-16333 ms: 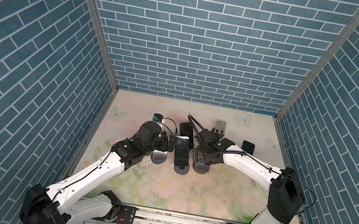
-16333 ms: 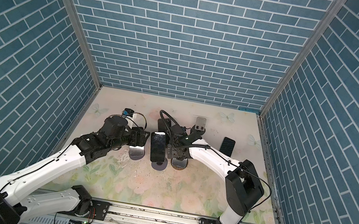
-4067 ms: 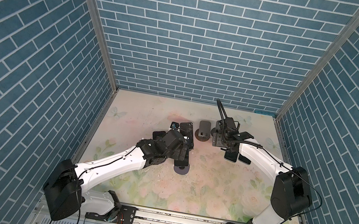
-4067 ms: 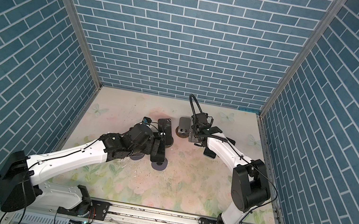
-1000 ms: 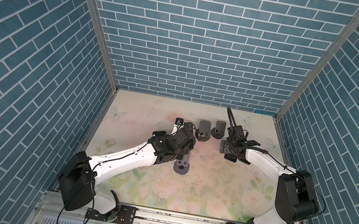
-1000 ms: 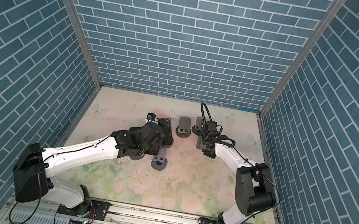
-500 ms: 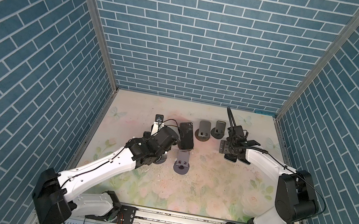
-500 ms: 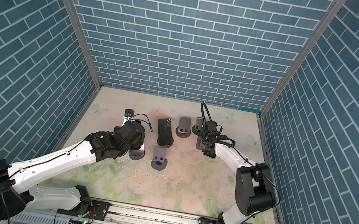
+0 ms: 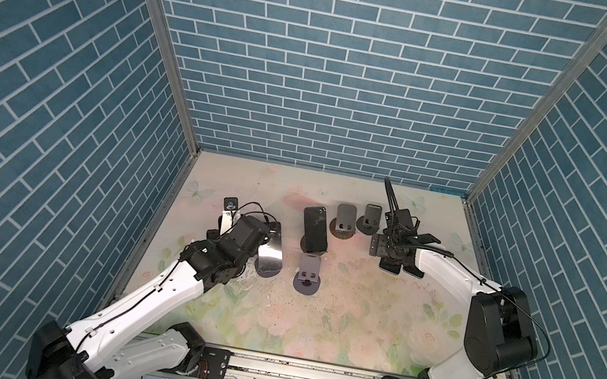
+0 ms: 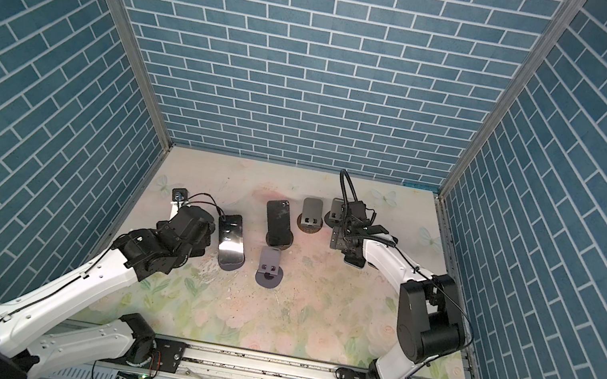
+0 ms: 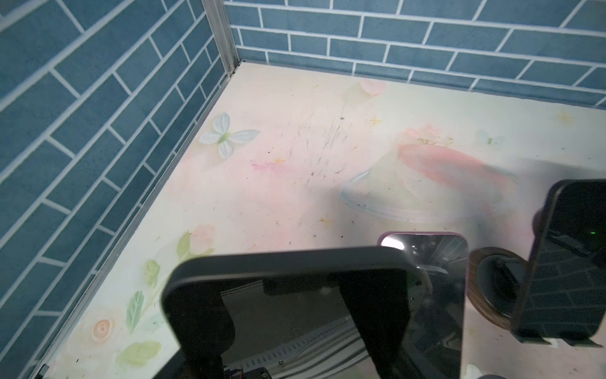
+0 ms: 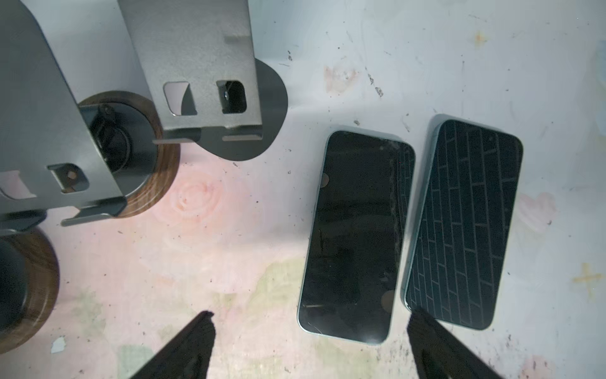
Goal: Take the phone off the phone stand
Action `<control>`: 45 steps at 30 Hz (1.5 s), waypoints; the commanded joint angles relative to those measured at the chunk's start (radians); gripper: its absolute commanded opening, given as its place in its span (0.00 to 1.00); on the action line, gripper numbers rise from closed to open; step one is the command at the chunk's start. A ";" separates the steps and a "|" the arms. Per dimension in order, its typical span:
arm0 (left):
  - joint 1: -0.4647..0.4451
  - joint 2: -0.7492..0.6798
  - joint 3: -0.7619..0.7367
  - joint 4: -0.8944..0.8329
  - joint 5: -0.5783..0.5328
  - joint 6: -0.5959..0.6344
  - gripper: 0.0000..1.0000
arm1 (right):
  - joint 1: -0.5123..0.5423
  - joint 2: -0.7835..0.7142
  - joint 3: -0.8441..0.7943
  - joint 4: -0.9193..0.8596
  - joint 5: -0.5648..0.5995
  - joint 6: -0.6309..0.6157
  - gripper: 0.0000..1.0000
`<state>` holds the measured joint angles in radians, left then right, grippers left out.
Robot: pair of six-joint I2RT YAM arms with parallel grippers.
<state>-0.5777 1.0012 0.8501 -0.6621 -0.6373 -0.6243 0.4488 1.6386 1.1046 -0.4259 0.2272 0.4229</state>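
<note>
Five phones in all, one of them the phone (image 11: 295,265) of the task: dark grey frame, rounded corners, glossy black face mirroring the slotted front rail. Clamped in the left gripper (image 11: 285,295), jaws drawn in tight on it, black fingers showing at both sides of the face. Carried there rather than seated in a cradle, left of the empty grey stand (image 9: 308,273) and slightly behind it in both top views. Close beyond the held one, a purple-rimmed phone (image 11: 426,249) propped on a grey-based stand (image 9: 266,270) just left of the empty grey stand (touching the held phone or just apart, cannot tell). Directly behind the empty grey stand, a dark phone (image 9: 315,228) leaning on a wood-footed stand (image 11: 482,295). Farther behind it and to the right, a bare wood-based stand (image 9: 344,221) and a bare black-footed stand (image 9: 371,217) side by side. Well to the right of the empty grey stand, the right gripper (image 12: 310,313), fingers spread wide and holding nothing, poised over two phones lying flat on the floral table (image 9: 311,327): a black-screened phone (image 12: 357,236) and a brick-mirroring phone (image 12: 465,226), long edges close together.
</note>
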 commanded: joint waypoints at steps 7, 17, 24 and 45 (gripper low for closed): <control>0.125 0.030 -0.085 0.108 0.127 0.035 0.59 | -0.003 0.010 0.066 -0.015 -0.043 0.049 0.93; 0.226 0.100 -0.124 0.219 0.216 0.098 0.59 | -0.002 -0.021 0.078 -0.024 -0.049 0.057 0.93; 0.267 0.170 -0.134 0.285 0.258 0.124 0.59 | -0.002 -0.041 0.081 -0.039 -0.047 0.056 0.93; 0.312 0.407 0.003 0.340 0.396 0.288 0.58 | -0.003 -0.073 0.057 -0.047 -0.026 0.063 0.93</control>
<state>-0.2768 1.3884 0.8104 -0.3489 -0.2569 -0.3695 0.4488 1.6028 1.1378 -0.4450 0.1833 0.4576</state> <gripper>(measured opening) 0.759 0.930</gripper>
